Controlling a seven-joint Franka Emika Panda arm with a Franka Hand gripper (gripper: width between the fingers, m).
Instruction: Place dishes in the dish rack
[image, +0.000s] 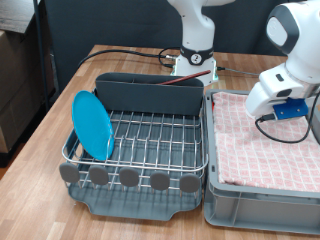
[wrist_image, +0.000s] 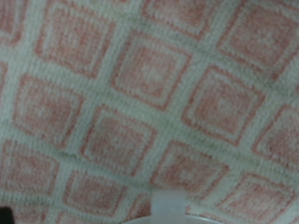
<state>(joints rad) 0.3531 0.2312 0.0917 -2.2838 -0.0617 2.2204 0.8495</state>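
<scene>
The silver wire dish rack (image: 150, 135) stands on its grey drip tray at the exterior view's left. The light-blue plate (image: 94, 124) stands upright in the rack's left end. A reddish-brown stick, seemingly the wooden spoon (image: 185, 82), lies at the top of the dark grey caddy (image: 150, 92). My gripper (image: 266, 114) hangs low over the pink checkered cloth (wrist_image: 140, 93) in the grey bin; one finger shows at the bottom of the wrist view. A blurred white rounded shape (wrist_image: 177, 209), possibly the mug, shows at the edge of the wrist view. The mug does not show in the exterior view.
The grey bin (image: 250, 195) with the cloth stands against the rack on the exterior view's right. The robot's base (image: 195, 60) and cables sit behind the rack. The wooden table's edge runs along the exterior view's left.
</scene>
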